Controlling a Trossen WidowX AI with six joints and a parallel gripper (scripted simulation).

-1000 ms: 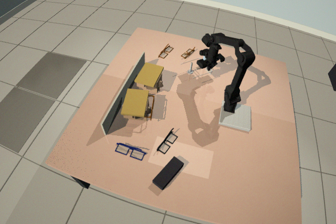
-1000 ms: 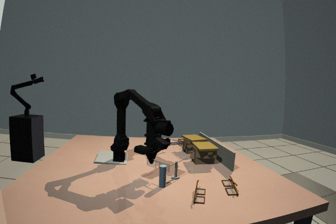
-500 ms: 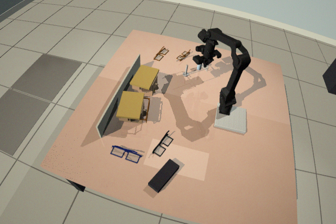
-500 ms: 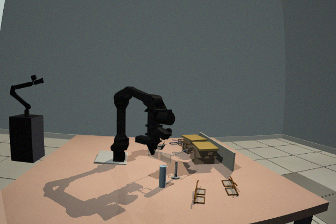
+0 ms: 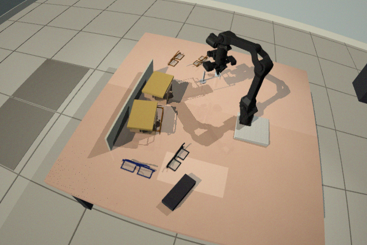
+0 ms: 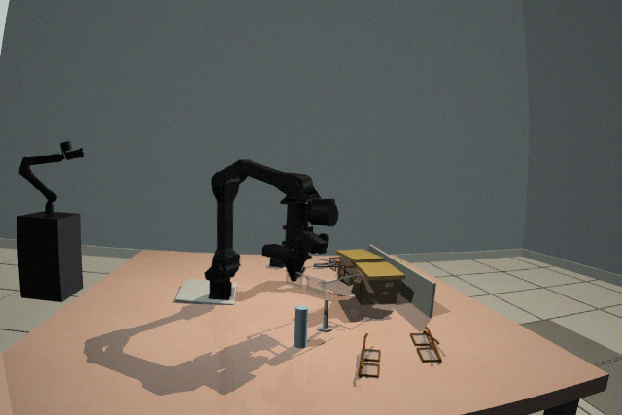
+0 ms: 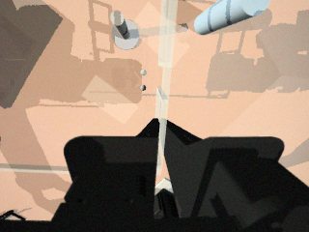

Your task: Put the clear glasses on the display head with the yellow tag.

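My gripper [image 5: 218, 72] [image 6: 293, 277] [image 7: 158, 123] points down, shut on the clear glasses [image 6: 312, 284] [image 7: 166, 54]. They hang above the table; their pale see-through bar runs away between the fingertips in the wrist view. Two display heads sit under yellow slabs [image 5: 157, 83] [image 5: 143, 115] [image 6: 379, 270], mostly hidden by them. The heads are away from the gripper and glasses. Brown glasses [image 5: 161, 120] are at the head nearer the black glasses. I cannot tell which head has the yellow tag.
A thin post on a round base [image 5: 203, 78] [image 6: 326, 317] [image 7: 124, 33] and a blue cylinder [image 6: 300, 328] [image 7: 229, 15] stand near the gripper. A grey panel [image 5: 130, 104] [image 6: 423, 294] stands behind the heads. Blue glasses [image 5: 137, 165], black glasses [image 5: 176, 157] and a black box [image 5: 179, 191] lie on the table.
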